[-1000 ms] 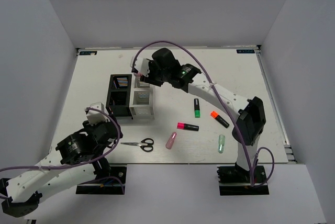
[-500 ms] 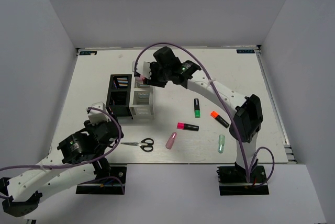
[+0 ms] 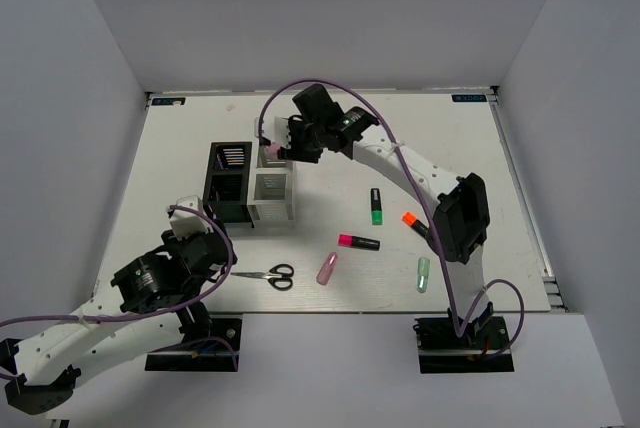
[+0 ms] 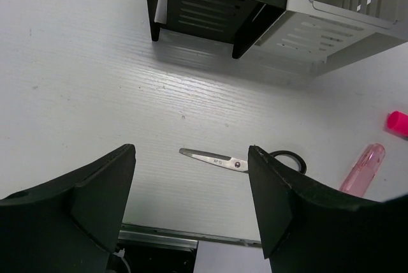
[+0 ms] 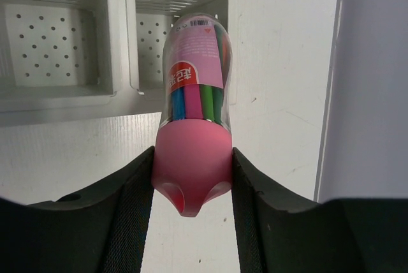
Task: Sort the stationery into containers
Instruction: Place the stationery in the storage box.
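This looks like a robotics lab cell, not a home or an office. The white table (image 3: 180, 148) is boxed in by plain grey walls (image 3: 320, 18) that rise behind my right hand (image 3: 272, 145) and out to both sides of it. My left arm (image 3: 90, 323) and right arm (image 3: 410, 173) are bolted to black base plates (image 3: 465, 333) at the near edge, well back from the hands. Purple cables (image 3: 330, 86) loop openly above the right hand. Small labels (image 3: 168, 101) sit at the far table corners beyond it, possibly calibration tags, though they're too small for me to read. Under my left hand (image 4: 191, 152) the table is a white, grained board.
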`<state>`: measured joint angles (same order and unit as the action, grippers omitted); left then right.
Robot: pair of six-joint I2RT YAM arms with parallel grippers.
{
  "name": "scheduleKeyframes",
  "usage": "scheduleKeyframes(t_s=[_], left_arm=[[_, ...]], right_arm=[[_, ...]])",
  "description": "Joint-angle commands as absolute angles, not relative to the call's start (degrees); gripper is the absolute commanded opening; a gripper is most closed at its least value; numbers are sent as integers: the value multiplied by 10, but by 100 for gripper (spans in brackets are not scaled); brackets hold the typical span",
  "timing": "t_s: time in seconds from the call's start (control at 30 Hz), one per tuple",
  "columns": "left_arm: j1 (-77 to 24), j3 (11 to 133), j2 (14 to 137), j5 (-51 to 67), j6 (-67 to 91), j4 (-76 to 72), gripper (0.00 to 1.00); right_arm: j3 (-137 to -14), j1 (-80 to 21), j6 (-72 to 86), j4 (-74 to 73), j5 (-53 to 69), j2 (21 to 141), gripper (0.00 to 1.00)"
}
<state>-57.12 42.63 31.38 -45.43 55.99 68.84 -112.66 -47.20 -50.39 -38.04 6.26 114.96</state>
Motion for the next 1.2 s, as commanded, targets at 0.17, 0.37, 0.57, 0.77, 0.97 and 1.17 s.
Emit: scheduleKeyframes(t_s=[0.17, 0.37, 0.57, 0.77, 0.97, 1.17], left_arm=[[-572, 423, 312, -452, 565, 688, 82], [-572, 424, 312, -451, 565, 690, 82], [-573, 423, 310, -449, 566, 692, 82], [-573, 424, 308, -446, 567, 692, 82], [-573, 421, 314, -434, 545, 677, 68], [-573, 450, 392, -362, 465, 616, 0]], right_arm=[[-1175, -473, -551, -420, 100, 1158, 16], [-1180, -474, -548, -421, 99, 1165, 26], [-1165, -474, -534, -384, 83, 1158, 75], [-1156, -473, -518, -363, 82, 1148, 90], [-1148, -474, -448, -324, 61, 1106, 0], [-971, -441, -111, -261, 104, 958, 90]])
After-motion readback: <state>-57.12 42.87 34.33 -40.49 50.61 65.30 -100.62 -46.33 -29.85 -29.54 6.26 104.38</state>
